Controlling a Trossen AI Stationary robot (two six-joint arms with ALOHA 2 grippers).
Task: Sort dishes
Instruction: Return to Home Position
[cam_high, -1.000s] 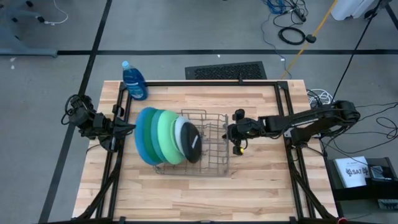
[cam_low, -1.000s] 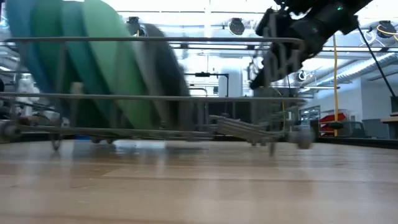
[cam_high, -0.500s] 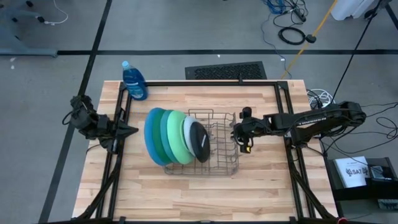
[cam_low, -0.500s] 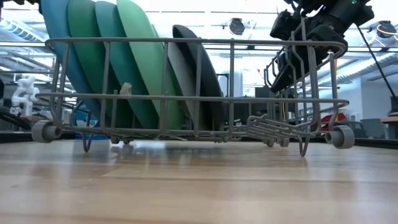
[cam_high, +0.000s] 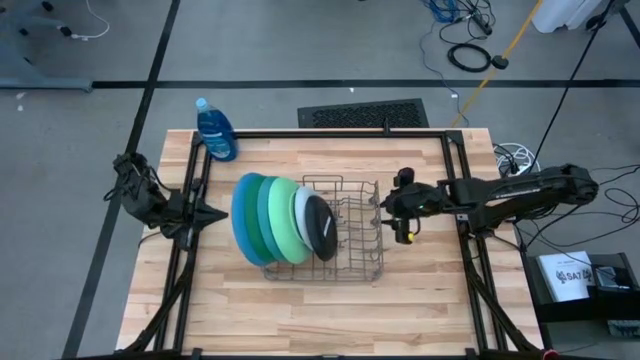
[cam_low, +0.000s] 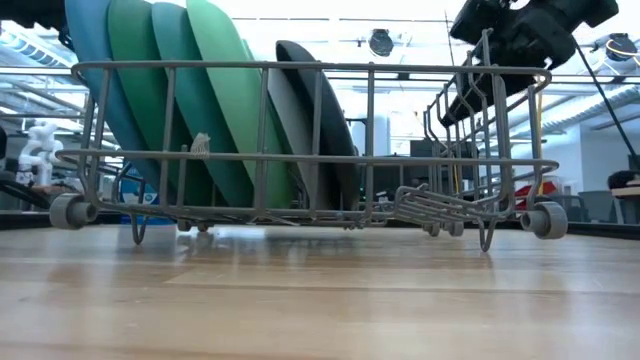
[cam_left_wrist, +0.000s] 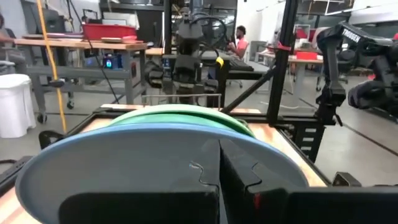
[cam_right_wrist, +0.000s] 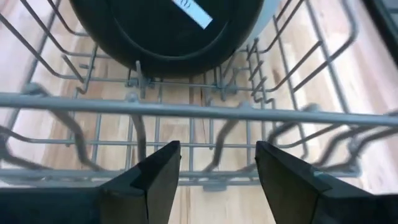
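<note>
Both grippers are hanging clear of the loaded rack.
The right gripper (cam_right_wrist: 217, 162) is half open and empty just beside the right end of the grey wire rack (cam_high: 360, 238). The left gripper (cam_high: 213, 212), pinched closed on nothing, is sitting left of the large blue plate (cam_high: 240, 222). Six plates are standing on edge in the rack's left half at mid-bench (cam_high: 300, 310), with the rack's long axis running left-right toward each gripper.

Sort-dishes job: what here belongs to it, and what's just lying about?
Job: blue plate, dark green plate, teal plate, light green plate, pale plate, black plate, wire rack holding them; right gripper at wire rack end; left gripper left of plates.
Not job: soap bottle.
</note>
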